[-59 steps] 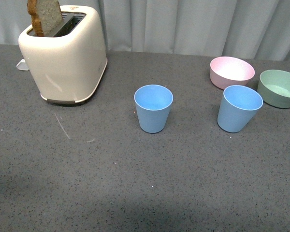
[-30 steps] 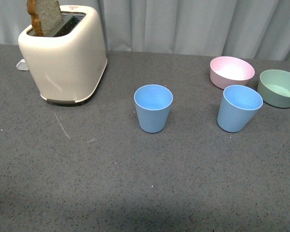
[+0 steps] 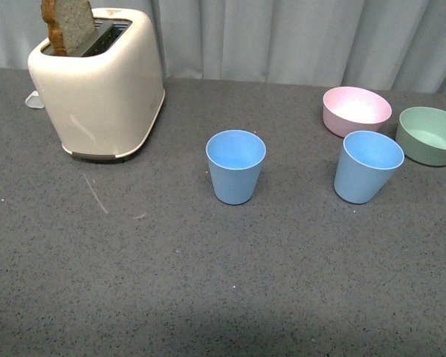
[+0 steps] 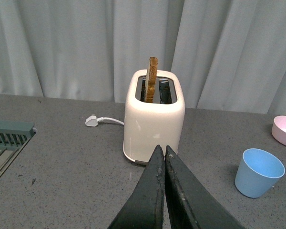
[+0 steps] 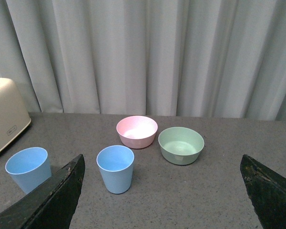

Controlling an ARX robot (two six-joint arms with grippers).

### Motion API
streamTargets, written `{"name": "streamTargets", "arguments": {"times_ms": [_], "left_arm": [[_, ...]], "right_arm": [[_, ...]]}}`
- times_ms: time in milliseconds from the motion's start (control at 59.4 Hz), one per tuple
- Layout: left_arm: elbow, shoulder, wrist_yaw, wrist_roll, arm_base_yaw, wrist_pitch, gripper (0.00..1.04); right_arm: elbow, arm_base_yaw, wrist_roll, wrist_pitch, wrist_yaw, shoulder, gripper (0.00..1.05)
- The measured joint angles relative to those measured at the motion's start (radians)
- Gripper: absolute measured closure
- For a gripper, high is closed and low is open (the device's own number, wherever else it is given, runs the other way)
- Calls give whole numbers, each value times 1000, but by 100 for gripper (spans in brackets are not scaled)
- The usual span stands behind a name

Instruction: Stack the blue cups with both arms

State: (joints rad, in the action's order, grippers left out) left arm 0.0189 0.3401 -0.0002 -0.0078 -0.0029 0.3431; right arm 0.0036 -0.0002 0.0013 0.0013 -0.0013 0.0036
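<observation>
The left gripper (image 4: 162, 150) is up over the gray table (image 3: 208, 282) and touches nothing. Its two black fingers (image 4: 152, 191) are pressed flat together, with nothing between them. It points straight at the toaster (image 4: 154, 117).

The right gripper (image 5: 161, 162) hangs over the table too. Its two fingers (image 5: 55, 195) are spread very far apart and hold nothing. It points at the cups and bowls ahead of it. Neither arm shows in the front view.

The two blue cups stand upright on the table with their mouths up. Both look empty. They are well apart and not stacked. The middle blue cup (image 3: 236, 165) stands alone near the middle of the table, to the right of the toaster. The right blue cup (image 3: 368, 166) stands farther to the right, ahead of the right gripper and well apart from it.

Just behind the right blue cup sits a pink bowl (image 3: 357, 110). A green bowl (image 3: 430, 135) sits near the cup, a little behind it on its right. The two bowls are side by side.

The cream toaster is far back on the left. A slice of bread (image 3: 67, 24) sticks up out of its slot. A small white plug (image 4: 91, 120) lies on the table beside it. A gray curtain (image 3: 297, 37) hangs behind the table.
</observation>
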Motion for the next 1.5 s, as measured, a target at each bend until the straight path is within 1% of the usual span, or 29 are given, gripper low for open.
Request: {"name": "streamTargets", "arguments": {"times_ms": [505, 572, 606, 808, 892, 909, 959, 976, 993, 1010, 1026, 1043, 1060, 1127, 1195, 1212, 1245, 1296, 1363, 1413, 1430, 1498], "left_arm": [[0, -171, 0, 0, 0, -171, 101], [0, -265, 1, 0, 0, -298, 101], [0, -303, 0, 0, 0, -331, 101], [0, -335, 0, 0, 0, -341, 101], [0, -335, 0, 0, 0, -341, 85], [0, -335, 0, 0, 0, -341, 84], [0, -336, 0, 0, 0, -341, 73], [0, -336, 0, 0, 0, -341, 66], [0, -336, 0, 0, 0, -341, 64], [0, -336, 0, 0, 0, -341, 58], [0, -336, 0, 0, 0, -341, 55], [0, -336, 0, 0, 0, -341, 49], [0, -336, 0, 0, 0, -341, 48], [0, -336, 0, 0, 0, -341, 35], [0, -336, 0, 0, 0, -341, 23], [0, -336, 0, 0, 0, -341, 21], [0, -336, 0, 0, 0, -341, 14], [0, -336, 0, 0, 0, -341, 5], [0, -336, 0, 2, 0, -341, 7], [0, -336, 0, 2, 0, -341, 7], [0, -336, 0, 2, 0, -341, 7], [0, -336, 0, 2, 0, -341, 7]], "right_arm": [[0, 0, 0, 0, 0, 0, 10], [0, 0, 0, 0, 0, 0, 10], [0, 0, 0, 0, 0, 0, 10], [0, 0, 0, 0, 0, 0, 10], [0, 0, 0, 0, 0, 0, 10], [0, 0, 0, 0, 0, 0, 10], [0, 0, 0, 0, 0, 0, 10], [0, 0, 0, 0, 0, 0, 10], [0, 0, 0, 0, 0, 0, 10], [0, 0, 0, 0, 0, 0, 10], [0, 0, 0, 0, 0, 0, 10], [0, 0, 0, 0, 0, 0, 10], [0, 0, 0, 0, 0, 0, 10], [0, 0, -1, 1, -1, 0, 10], [0, -8, -96, 51, -20, 34, 10], [1, -10, -121, 60, -23, 46, 10], [7, -16, -172, 92, -31, 109, 10], [17, -23, -208, 152, -37, 220, 10], [40, -31, -220, 250, -40, 384, 10], [70, -32, -224, 356, -25, 540, 10], [98, -34, -221, 425, -23, 653, 10], [173, -34, -196, 520, -14, 877, 10]]}}
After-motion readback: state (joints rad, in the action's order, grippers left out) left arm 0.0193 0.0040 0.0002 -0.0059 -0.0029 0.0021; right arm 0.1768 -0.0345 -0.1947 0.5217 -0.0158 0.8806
